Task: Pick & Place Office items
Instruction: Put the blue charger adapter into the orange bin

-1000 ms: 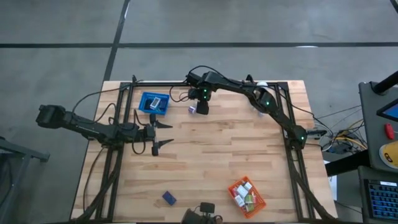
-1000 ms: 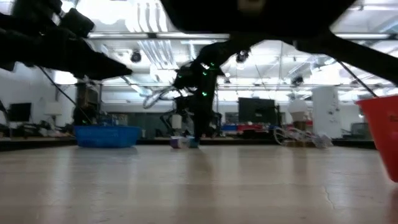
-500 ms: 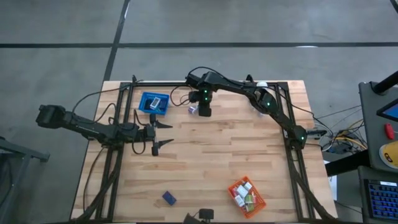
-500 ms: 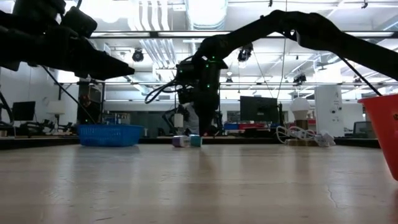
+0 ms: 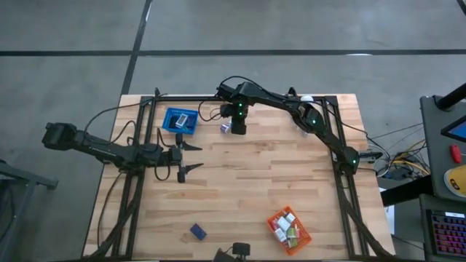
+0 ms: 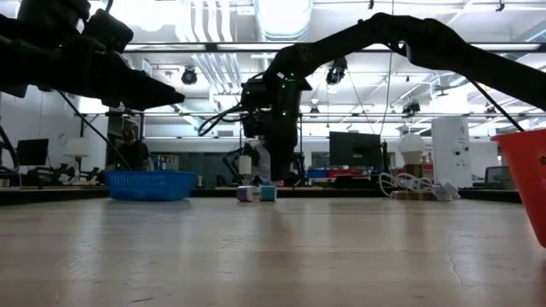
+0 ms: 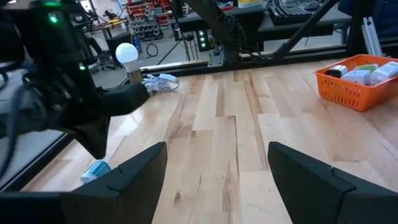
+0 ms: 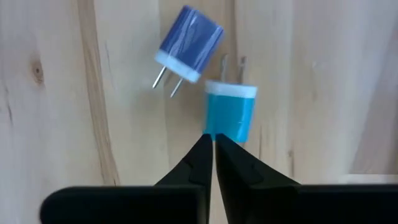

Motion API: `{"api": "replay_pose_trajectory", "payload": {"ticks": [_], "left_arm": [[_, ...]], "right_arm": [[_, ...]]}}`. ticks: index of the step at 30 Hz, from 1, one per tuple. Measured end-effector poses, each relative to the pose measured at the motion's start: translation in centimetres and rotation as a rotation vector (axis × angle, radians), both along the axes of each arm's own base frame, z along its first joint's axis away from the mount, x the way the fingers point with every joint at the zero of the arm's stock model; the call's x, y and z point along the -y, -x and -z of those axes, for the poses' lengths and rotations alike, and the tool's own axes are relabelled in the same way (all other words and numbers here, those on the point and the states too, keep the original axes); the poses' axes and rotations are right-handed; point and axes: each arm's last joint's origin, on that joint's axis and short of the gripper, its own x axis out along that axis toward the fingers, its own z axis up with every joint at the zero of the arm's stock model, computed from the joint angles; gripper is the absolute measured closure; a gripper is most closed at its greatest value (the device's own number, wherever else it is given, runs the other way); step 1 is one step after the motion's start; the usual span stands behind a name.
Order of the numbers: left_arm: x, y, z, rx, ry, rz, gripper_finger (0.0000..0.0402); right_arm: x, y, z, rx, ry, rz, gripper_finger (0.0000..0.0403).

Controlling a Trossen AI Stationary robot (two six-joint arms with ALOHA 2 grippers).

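Two plug-style chargers sat right under the right gripper (image 8: 213,138), whose jaws were pinched fully together on nothing, tips just at the teal charger (image 8: 231,113), with the blue-purple charger (image 8: 188,45) beside it. Both lay on the bench (image 5: 255,175) near its far edge, close to the blue basket (image 5: 180,120). Left gripper (image 5: 191,156) hung mid-bench, jaws spread wide and empty. More items filled the orange basket (image 5: 289,230), and a small blue block (image 5: 197,231) lay alone at the near edge.

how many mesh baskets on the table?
2. Blue basket at the far-left of the table, just ahead of the left gripper; orange basket at the near-right edge.
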Motion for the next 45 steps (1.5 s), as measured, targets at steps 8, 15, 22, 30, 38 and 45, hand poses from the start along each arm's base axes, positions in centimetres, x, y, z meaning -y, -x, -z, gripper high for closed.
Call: {"api": "replay_pose_trajectory", "payload": {"ticks": [8, 15, 22, 30, 38, 45], "left_arm": [[0.0, 0.0, 0.0, -0.004, 0.0, 0.003, 0.012], [0.0, 0.0, 0.0, -0.004, 0.001, 0.007, 0.012], [0.0, 0.0, 0.0, -0.004, 0.001, 0.01, 0.012], [0.0, 0.0, 0.0, -0.004, 0.001, 0.01, 0.012], [0.0, -0.1, -0.2, 0.004, -0.002, 0.011, 0.012], [0.1, -0.3, -0.7, 0.018, -0.001, 0.023, 0.012]], "right_arm": [[-0.2, -0.1, -0.8, 0.017, 0.004, 0.01, 0.0318], [-0.2, -0.2, -0.9, 0.021, 0.001, 0.037, 0.0225], [-0.2, -0.4, -1.0, 0.039, 0.006, 0.048, 0.0141], [0.1, -0.2, -1.1, 0.065, -0.057, 0.062, 0.0122], [1.8, 0.4, -1.0, 0.086, -0.073, 0.141, 0.0131], [1.9, 0.8, -0.5, 0.049, -0.09, 0.154, 0.0135]]}}
